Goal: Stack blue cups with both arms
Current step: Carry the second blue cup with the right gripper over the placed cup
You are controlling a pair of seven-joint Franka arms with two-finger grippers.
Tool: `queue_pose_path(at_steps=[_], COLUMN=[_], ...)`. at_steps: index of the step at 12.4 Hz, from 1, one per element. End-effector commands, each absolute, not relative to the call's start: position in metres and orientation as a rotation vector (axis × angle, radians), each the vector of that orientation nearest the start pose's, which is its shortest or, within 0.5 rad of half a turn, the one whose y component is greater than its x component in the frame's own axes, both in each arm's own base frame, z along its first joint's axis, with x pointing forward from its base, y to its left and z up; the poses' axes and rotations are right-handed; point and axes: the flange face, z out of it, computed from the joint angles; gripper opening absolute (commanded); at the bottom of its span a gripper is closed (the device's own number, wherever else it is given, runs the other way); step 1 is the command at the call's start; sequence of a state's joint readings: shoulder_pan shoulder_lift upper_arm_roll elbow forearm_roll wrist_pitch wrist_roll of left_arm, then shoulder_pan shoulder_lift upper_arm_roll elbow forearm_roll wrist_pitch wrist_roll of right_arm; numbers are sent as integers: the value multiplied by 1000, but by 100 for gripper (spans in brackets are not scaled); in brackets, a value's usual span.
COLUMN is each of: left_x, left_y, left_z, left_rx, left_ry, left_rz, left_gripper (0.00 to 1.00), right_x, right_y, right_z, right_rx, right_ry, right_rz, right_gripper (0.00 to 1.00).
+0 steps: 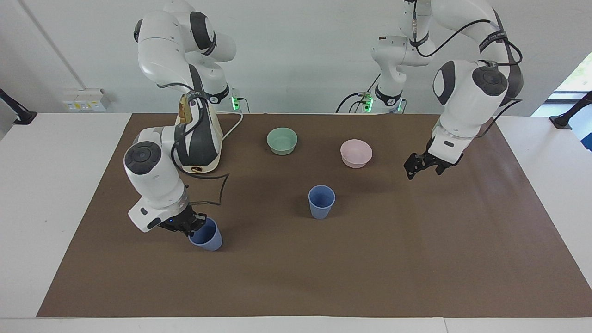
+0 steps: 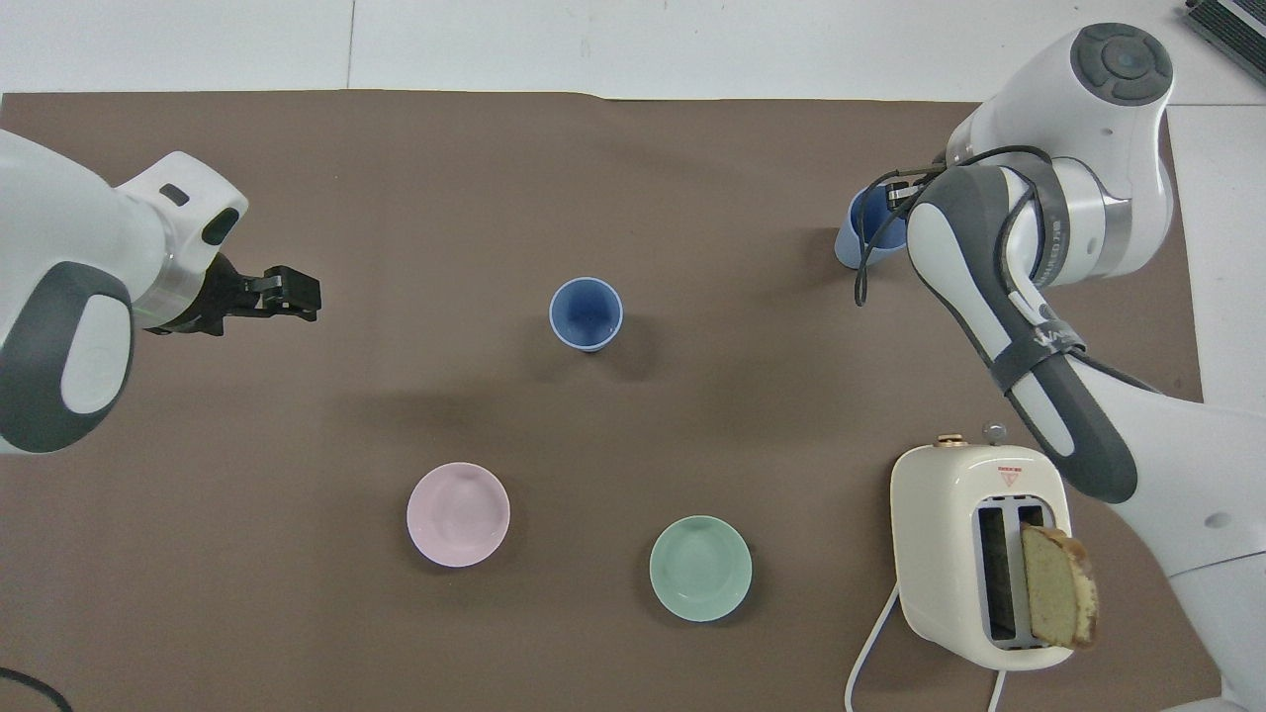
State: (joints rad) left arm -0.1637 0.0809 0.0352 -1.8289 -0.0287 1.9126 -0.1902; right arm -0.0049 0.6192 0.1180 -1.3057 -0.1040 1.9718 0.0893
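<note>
A big white table [image 1: 55, 194] has a flat brown paper mat [image 1: 370, 268] on it. On the mat stand a blue plastic cup [image 1: 321, 201], a second blue cup [image 1: 206, 236] tipped over a bit, a round green bowl [image 1: 282, 140], a round pink bowl [image 1: 356, 153] and a cream toaster [image 2: 974, 554].

Matte plastic blue cups [image 1: 321, 201], glossy white arm shells [image 1: 157, 182], a smooth cream toaster [image 2: 974, 554], and flat brown paper-like sheeting [image 1: 370, 259] over the white desk [image 1: 46, 185].
</note>
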Motion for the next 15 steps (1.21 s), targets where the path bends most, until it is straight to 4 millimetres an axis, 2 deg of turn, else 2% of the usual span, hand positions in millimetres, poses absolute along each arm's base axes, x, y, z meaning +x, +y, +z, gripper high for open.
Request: queue_pose_path(at_steps=[1,3,4,6,9,11,12,13,15], left_x=[564,562,562,563,558,553,549,544,531], left_y=[-40,-13,-8,-7,-8,-10,-11,-9,-10], left_z=[496,515,529,560,599,620,630,638,661], left_rx=[-3165,-3164,-3162,-3159,-3160,-3153,-3152,-3147,-3147], left_ry=[21,127,156,160,158,167,170,168,174], left_rz=[29,28,35,35,35,57,72,98,101], left_gripper=[100,100,100,100,100,100,100,100,100], right_x=[730,726,723,716,696,676,665,655,633], right_y=[49,50,51,59,91,128,158,179,235], right_z=[390,417,432,457,501,526,535,543,551], right_rx=[-3180,-3172,-3172,-3168,-3145,-3123,-3121,-3113,-3092], right_ry=[-22,-24,-27,-38,-26,37,51,70,150], right_rz=[-112,-161,-181,-223,-235,-213,-202,-200,-190], right_gripper=[0,0,0,0,0,0,0,0,0])
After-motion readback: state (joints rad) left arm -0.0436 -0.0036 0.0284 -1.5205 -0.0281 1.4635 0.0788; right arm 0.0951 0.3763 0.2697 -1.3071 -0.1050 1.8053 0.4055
